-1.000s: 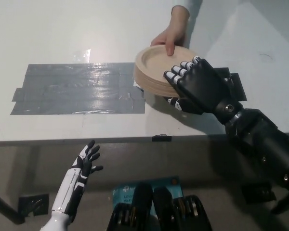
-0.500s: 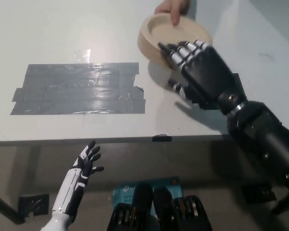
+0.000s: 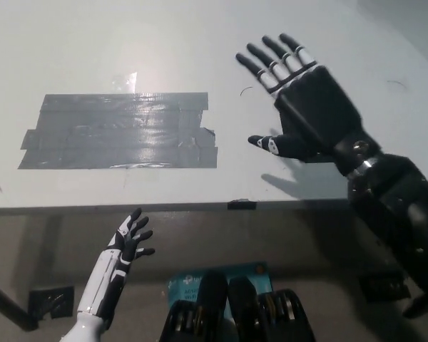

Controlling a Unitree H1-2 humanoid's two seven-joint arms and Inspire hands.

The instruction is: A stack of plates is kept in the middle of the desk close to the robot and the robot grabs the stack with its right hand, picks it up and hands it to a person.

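No stack of plates shows anywhere in the head view, and no person's hand is in view. My black right hand (image 3: 303, 103) hovers over the right part of the white desk (image 3: 93, 43), palm down, fingers spread wide and pointing away from me, holding nothing. Below the desk's front edge at the lower left, my white left hand (image 3: 128, 242) rests with its fingers apart and empty.
A patch of grey tape strips (image 3: 118, 132) covers the desk's left middle. A small black tab (image 3: 241, 205) sits on the front edge. A blue item (image 3: 182, 281) lies on the floor beneath the desk.
The person pulled the plate stack away off the top of the picture and their hand left with it. My right hand let go, opened wide and lifted slightly. The left hand stayed put.
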